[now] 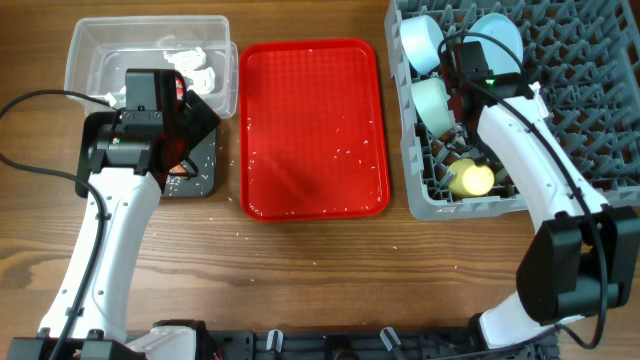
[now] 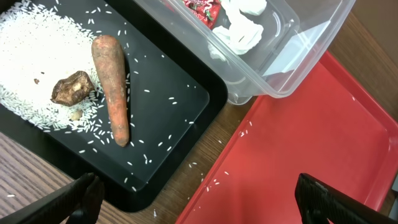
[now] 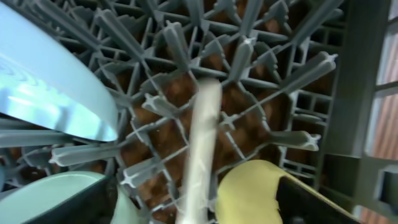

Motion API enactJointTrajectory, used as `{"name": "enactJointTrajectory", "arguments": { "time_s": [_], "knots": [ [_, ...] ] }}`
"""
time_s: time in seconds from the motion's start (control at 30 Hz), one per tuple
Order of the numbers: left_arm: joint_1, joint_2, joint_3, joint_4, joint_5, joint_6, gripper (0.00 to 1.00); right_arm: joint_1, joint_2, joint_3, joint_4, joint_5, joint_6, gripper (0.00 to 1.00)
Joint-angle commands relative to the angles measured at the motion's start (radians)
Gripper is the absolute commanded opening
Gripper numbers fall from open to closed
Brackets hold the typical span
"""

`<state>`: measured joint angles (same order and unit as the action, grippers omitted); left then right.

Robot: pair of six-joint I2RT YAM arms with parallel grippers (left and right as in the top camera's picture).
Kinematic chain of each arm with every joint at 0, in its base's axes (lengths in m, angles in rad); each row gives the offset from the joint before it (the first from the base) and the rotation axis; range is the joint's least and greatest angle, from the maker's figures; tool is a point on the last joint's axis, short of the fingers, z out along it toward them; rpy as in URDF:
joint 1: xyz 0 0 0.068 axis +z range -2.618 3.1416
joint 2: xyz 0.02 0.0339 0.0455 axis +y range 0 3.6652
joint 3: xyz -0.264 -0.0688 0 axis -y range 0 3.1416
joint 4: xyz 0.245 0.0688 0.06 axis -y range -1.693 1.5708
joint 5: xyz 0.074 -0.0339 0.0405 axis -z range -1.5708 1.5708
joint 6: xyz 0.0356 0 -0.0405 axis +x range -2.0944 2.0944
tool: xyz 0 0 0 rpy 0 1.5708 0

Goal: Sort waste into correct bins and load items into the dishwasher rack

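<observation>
The shallow black bin point(image 2: 168, 93) holds loose rice point(image 2: 37, 50), a brown food lump point(image 2: 71, 87) and an orange carrot point(image 2: 112, 87). The clear bin point(image 2: 298, 68) holds a red-and-white wrapper point(image 2: 202, 7) and white tissue point(image 2: 242, 28). My left gripper point(image 2: 205, 205) is open and empty, above the black bin's corner and the tray edge. My right gripper point(image 3: 199, 211) is open, low inside the grey rack point(image 1: 600, 120). A blurred white spoon point(image 3: 202, 143) lies between its fingers, beside the yellow cup point(image 3: 255, 193). The plate point(image 1: 497, 35) and two bowls point(image 1: 422, 42) point(image 1: 432, 100) stand in the rack.
The flat red tray point(image 1: 310, 130) lies between the bins and the rack, with scattered rice grains on it and on the wood by the black bin point(image 1: 200, 185). The clear bin point(image 1: 150, 25) sits at the back left.
</observation>
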<state>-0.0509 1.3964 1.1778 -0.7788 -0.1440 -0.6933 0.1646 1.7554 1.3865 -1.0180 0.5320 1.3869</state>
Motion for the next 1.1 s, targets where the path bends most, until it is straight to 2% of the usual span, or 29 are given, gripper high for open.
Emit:
{"name": "enactJointTrajectory", "arguments": {
  "time_s": [0.0, 0.03, 0.07, 0.13, 0.23, 0.27, 0.3, 0.33, 0.53, 0.7, 0.8, 0.87, 0.93, 1.0, 1.07],
  "knots": [
    [-0.004, -0.005, 0.013, 0.0, 0.005, 0.005, 1.0, -0.002, -0.148, -0.005, -0.008, 0.029, -0.095, 0.93],
    [-0.004, -0.005, 0.013, 0.0, 0.005, 0.005, 1.0, -0.002, -0.193, -0.005, -0.008, 0.029, -0.155, 0.95],
    [-0.004, -0.005, 0.013, 0.0, 0.005, 0.005, 1.0, -0.002, -0.272, -0.005, -0.008, 0.027, -0.294, 0.99],
    [-0.004, -0.005, 0.013, 0.0, 0.005, 0.005, 1.0, -0.002, -0.386, -0.005, -0.009, -0.035, -0.536, 1.0],
    [-0.004, -0.005, 0.013, 0.0, 0.004, 0.005, 1.0, -0.002, -0.61, -0.005, -0.019, -0.391, -0.952, 1.0],
    [-0.004, -0.005, 0.013, 0.0, 0.005, 0.005, 1.0, -0.002, -0.666, -0.005, -0.026, -0.508, -1.017, 1.0],
    [-0.004, -0.005, 0.013, 0.0, 0.005, 0.005, 1.0, -0.002, -0.734, -0.005, -0.031, -0.621, -1.044, 1.0],
    [-0.004, -0.005, 0.013, 0.0, 0.005, 0.005, 1.0, -0.002, -0.789, -0.005, -0.034, -0.642, -1.042, 1.0],
    [-0.004, -0.005, 0.013, 0.0, 0.004, 0.005, 1.0, -0.002, -1.043, -0.005, -0.072, -0.586, -1.046, 1.0],
    [-0.004, -0.005, 0.013, 0.0, 0.005, 0.005, 1.0, -0.002, -1.109, -0.007, -0.169, -0.523, -1.047, 1.0],
    [-0.004, -0.005, 0.013, 0.0, 0.005, 0.005, 1.0, -0.002, -1.106, -0.075, -0.098, -0.417, -1.058, 1.0],
    [-0.004, -0.005, 0.013, 0.0, 0.004, 0.005, 1.0, -0.002, -1.115, -0.17, 0.015, -0.44, -1.139, 1.0],
    [-0.004, -0.005, 0.013, 0.0, 0.005, 0.005, 1.0, -0.002, -1.149, -0.328, 0.229, -0.512, -1.21, 1.0],
    [-0.004, -0.005, 0.013, 0.0, 0.005, 0.005, 1.0, -0.002, -1.231, -0.59, 0.54, -0.58, -1.227, 1.0],
    [-0.004, -0.005, 0.013, 0.0, 0.005, 0.005, 1.0, -0.001, -1.313, -0.808, 0.755, -0.597, -1.222, 1.0]
  ]
}}
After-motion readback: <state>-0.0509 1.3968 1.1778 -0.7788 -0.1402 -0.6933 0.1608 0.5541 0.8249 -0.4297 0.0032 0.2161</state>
